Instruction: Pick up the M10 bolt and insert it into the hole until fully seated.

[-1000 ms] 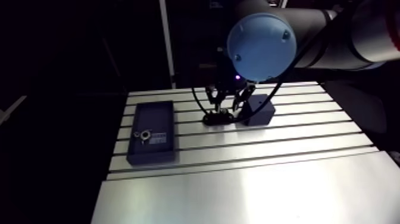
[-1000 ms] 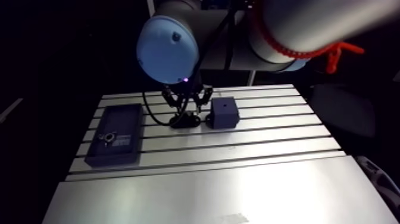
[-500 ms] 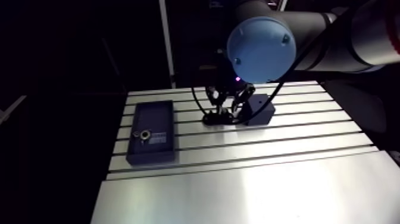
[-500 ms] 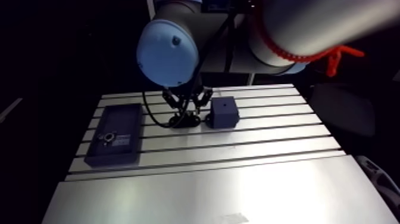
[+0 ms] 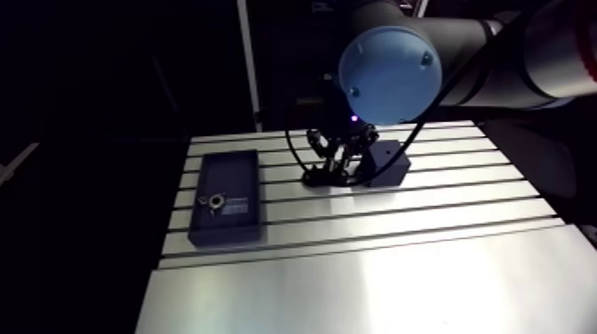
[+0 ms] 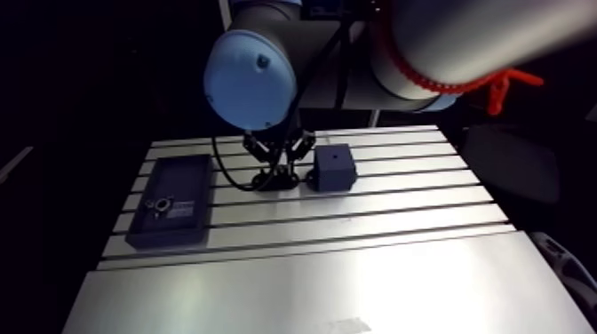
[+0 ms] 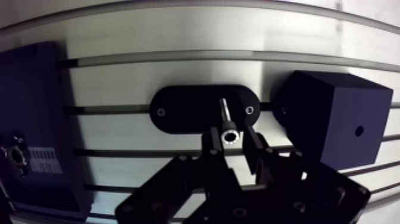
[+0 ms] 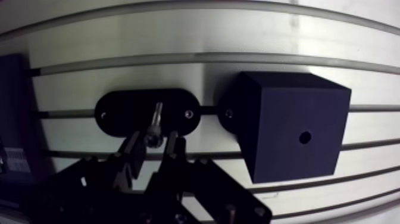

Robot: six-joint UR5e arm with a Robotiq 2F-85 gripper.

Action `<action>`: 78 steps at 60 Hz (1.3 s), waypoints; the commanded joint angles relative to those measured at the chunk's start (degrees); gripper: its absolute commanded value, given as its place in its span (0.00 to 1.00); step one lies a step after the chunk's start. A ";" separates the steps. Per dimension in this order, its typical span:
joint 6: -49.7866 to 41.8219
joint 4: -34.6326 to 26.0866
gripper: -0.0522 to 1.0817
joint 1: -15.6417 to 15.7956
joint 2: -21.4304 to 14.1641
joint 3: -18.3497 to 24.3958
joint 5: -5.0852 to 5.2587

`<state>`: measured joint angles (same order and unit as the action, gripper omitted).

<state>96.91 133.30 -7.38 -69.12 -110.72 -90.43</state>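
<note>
M10 bolt (image 7: 230,136), silvery steel with a socket head, stands in the black oval holder (image 7: 184,110) on the slotted aluminium table (image 7: 178,30). My pincer (image 7: 231,142) pinches its head. I judge this the grasp step. Next comes a straight lift, then a carry to the small hole (image 7: 359,130) in the black block (image 7: 333,113).

You can see the black two-finger gripper (image 7: 231,140) has drawn its fingers in. Earlier they were spread wide above the black oval holder plate (image 7: 184,110); now they pinch the head of the silver socket-head bolt (image 7: 227,122) standing in it.
</note>
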 commanded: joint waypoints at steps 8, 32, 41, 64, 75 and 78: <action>-0.01 0.08 0.71 0.08 -0.09 -0.25 0.04; -0.01 0.00 0.79 0.08 -0.94 0.35 0.39; 0.07 -0.42 0.82 0.07 -2.83 1.39 0.30; -0.16 -10.26 0.97 -1.17 -7.47 8.45 0.21; -0.03 -18.84 0.99 -4.03 -8.09 13.75 0.26; -0.02 -20.17 0.99 -4.57 -8.09 14.48 0.37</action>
<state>96.72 122.31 -8.95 -76.27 -101.72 -90.33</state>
